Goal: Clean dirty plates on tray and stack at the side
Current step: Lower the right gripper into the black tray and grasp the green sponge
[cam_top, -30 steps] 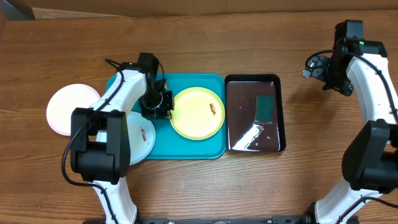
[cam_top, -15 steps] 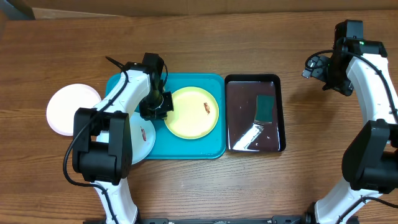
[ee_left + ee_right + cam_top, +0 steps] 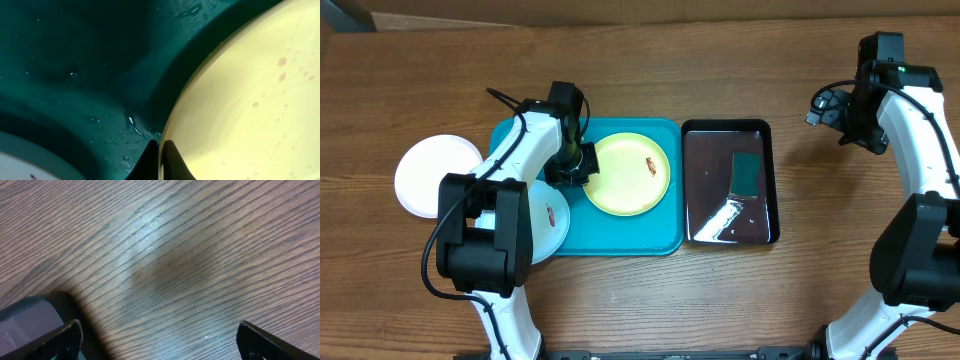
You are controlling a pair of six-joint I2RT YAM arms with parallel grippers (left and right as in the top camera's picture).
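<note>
The yellow-green plate (image 3: 630,175) is on the turquoise tray (image 3: 620,238), with a reddish-brown speck on it. My left gripper (image 3: 578,167) is shut on its left rim; the left wrist view shows the two fingers (image 3: 161,162) pinching the plate's edge (image 3: 240,100) above the wet tray (image 3: 75,65). The pale blue plate (image 3: 548,222) lies at the tray's lower left, partly under the left arm. The white plate (image 3: 425,175) lies on the table left of the tray. My right gripper (image 3: 159,340) is open and empty above bare wood at the far right (image 3: 840,110).
A glossy black pan (image 3: 730,182) holding liquid stands right of the tray. The brown wooden table (image 3: 650,80) surrounds everything. A grey object (image 3: 25,320) shows at the lower left of the right wrist view.
My left gripper has drawn the yellow-green plate left and slightly toward the tray's back edge, and the plate has turned. The right arm has not moved.
</note>
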